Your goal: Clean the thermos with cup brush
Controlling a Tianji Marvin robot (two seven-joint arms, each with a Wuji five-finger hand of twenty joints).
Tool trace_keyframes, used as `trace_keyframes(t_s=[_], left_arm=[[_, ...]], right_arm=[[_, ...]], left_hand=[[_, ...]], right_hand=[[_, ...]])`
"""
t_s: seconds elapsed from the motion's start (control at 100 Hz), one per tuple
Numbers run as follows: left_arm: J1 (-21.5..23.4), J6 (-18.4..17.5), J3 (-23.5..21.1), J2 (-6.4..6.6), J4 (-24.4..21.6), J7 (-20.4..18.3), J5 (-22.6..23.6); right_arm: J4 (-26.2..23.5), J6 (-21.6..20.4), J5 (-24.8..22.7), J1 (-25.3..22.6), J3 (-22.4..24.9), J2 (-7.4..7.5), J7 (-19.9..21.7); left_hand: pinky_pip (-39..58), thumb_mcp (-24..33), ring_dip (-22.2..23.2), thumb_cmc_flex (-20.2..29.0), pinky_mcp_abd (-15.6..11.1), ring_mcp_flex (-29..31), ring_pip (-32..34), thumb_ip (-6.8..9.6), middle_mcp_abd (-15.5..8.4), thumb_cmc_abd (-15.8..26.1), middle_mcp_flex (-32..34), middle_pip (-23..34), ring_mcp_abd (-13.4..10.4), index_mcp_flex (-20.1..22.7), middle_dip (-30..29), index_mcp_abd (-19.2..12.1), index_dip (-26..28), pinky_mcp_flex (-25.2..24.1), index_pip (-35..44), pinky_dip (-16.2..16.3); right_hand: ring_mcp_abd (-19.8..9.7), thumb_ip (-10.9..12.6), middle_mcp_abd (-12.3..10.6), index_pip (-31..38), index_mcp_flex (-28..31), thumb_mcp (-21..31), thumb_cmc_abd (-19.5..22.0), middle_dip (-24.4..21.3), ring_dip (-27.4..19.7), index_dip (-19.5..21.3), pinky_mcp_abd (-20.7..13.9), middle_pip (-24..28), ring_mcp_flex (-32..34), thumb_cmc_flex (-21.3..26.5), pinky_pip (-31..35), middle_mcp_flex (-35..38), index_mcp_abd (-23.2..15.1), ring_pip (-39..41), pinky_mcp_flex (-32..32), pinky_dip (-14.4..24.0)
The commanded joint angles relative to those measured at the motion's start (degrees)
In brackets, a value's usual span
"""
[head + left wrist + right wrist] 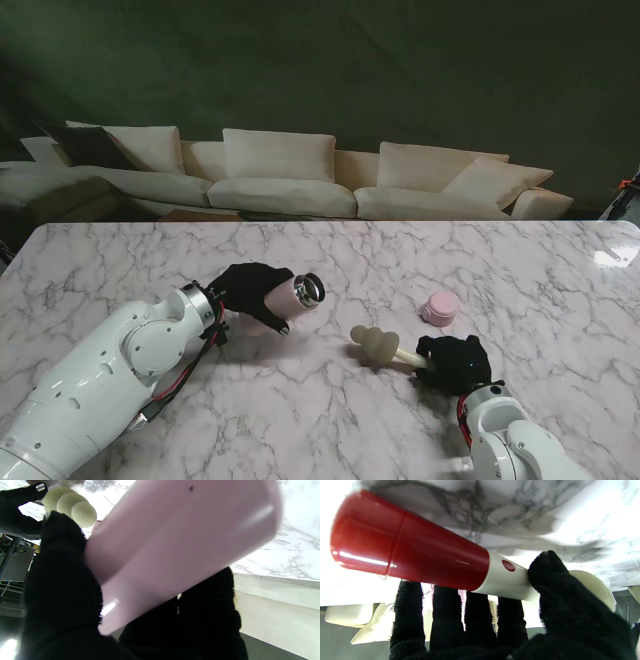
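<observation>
Marble table (120,260) runs wide under both arms, and on the left side the left hand (245,290), gloved in black, is wrapped around the pink thermos (290,296). It holds the thermos off the table and tipped on its side, steel mouth open and pointing right. From the left wrist view the pink body fills the picture, with black fingers (62,585) clamped along it. Moving right, the cream sponge head of the cup brush (376,345) sits just beside the thermos mouth, not inside it, low over the marble. Its pale stem leads back to the right hand (455,363), which is closed around the handle. The right wrist view shows that handle red and white, four fingers (480,622) curled under it and the thumb pressed over the white part. Farther from me, a pink lid (440,308) rests on the table, apart from both hands.
</observation>
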Motion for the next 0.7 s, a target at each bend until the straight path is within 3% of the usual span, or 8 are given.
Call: trace_keyframes(t_s=[0.0, 0.15, 0.31, 0.38, 0.46, 0.51, 0.69], left_arm=[[-0.3, -0.2, 0.1, -0.18, -0.1, -0.6, -0.2], [-0.3, -0.2, 0.1, -0.21, -0.1, -0.5, -0.2], [-0.4, -0.2, 0.2, -0.23, 0.0, -0.4, -0.3], [-0.4, -0.2, 0.3, -0.24, 0.0, -0.4, -0.3], [-0.4, -0.2, 0.3, -0.24, 0.0, -0.4, -0.3], [-0.4, -0.2, 0.3, -0.24, 0.0, -0.4, -0.4], [-0.6, -0.2, 0.6, -0.21, 0.1, -0.7, -0.5]], right_arm=[[-0.6, -0.6, -0.1, -0.5, 0.5, 0.10, -0.5], [-1.5, -1.8, 1.2, -0.9, 1.5, -0.04, 0.1], [-1.7, -2.8, 2.6, -1.0, 2.2, -0.16, 0.3], [-1.7, -2.8, 3.5, -1.0, 2.3, -0.31, 0.2], [-1.7, -2.8, 3.9, -1.1, 2.5, -0.42, -0.2], [-1.8, -3.2, 3.7, -1.3, 2.7, -0.37, -0.2], [-1.8, -6.1, 1.7, -1.4, 4.1, -0.12, -1.1]], left_hand=[[3.3, 19.7, 3.7, 21.1, -7.3, 5.0, 10.5, 2.81, -2.9, 21.2, 0.4, 3.8, -6.4, 5.3, 0.8, -11.2, 3.3, 1.2, 7.9, 1.1], [3.3, 19.7, 3.7, 21.1, -7.3, 5.0, 10.5, 2.78, -2.9, 21.1, 0.3, 3.9, -6.4, 5.4, 0.7, -11.1, 3.3, 1.1, 7.9, 1.1], [3.3, 19.7, 3.7, 21.1, -7.3, 5.0, 10.5, 2.75, -2.8, 21.2, 0.3, 3.9, -6.3, 5.4, 0.7, -11.1, 3.3, 1.1, 7.9, 1.1], [3.3, 19.8, 3.8, 21.1, -7.3, 5.0, 10.5, 2.76, -2.9, 21.3, 0.3, 3.9, -6.4, 5.3, 0.7, -11.1, 3.3, 1.2, 7.9, 1.1], [3.3, 19.8, 3.8, 21.1, -7.3, 5.0, 10.5, 2.73, -2.9, 21.3, 0.3, 4.0, -6.4, 5.3, 0.8, -11.1, 3.3, 1.1, 7.9, 1.1], [3.3, 19.8, 3.8, 21.1, -7.3, 5.0, 10.5, 2.73, -2.8, 21.3, 0.3, 4.0, -6.4, 5.3, 0.8, -11.1, 3.3, 1.1, 7.9, 1.1], [3.3, 19.8, 3.8, 21.1, -7.3, 5.0, 10.5, 2.67, -2.8, 21.3, 0.2, 4.0, -6.4, 5.3, 0.8, -11.1, 3.3, 1.1, 7.9, 1.1]], right_hand=[[1.0, 2.8, 0.7, 13.2, 2.9, 3.4, 10.1, 0.5, 1.0, 4.2, 2.9, 1.5, 5.2, 9.1, 2.0, 3.5, -7.7, 2.1, 3.6, -0.6], [1.3, 3.5, 0.5, 14.9, 1.5, 0.7, 11.4, 3.1, 3.1, 4.3, 3.8, 9.0, 13.2, 10.9, 5.1, 7.5, -7.5, 5.7, 10.7, -2.0], [0.7, 4.4, 2.6, 16.6, -0.3, -2.6, 13.0, 8.4, 6.0, 5.2, 3.5, 24.7, 21.0, 13.0, 8.3, 6.5, -8.0, 12.6, 16.9, -4.2], [0.2, 4.6, 4.4, 16.9, -0.3, -3.3, 13.0, 10.8, 9.4, 5.5, 3.7, 29.6, 22.4, 13.3, 10.0, 6.6, -8.4, 20.8, 20.6, -5.1], [-1.6, 4.7, 4.7, 16.5, 0.0, -3.4, 12.8, 13.8, 12.6, 5.9, 3.2, 32.5, 22.3, 13.3, 12.0, 6.8, -9.6, 32.0, 24.4, -6.0], [-3.5, 4.7, 4.1, 16.1, 0.0, -3.7, 13.0, 15.7, 14.7, 6.1, 2.9, 33.8, 22.5, 13.0, 13.5, 7.2, -10.6, 39.1, 26.2, -6.0], [-9.0, 4.6, -1.5, 14.1, 0.1, -4.3, 12.5, 21.2, 22.1, 4.6, 2.8, 34.3, 22.7, 11.4, 21.2, 9.0, -13.4, 59.1, 31.0, -2.3]])
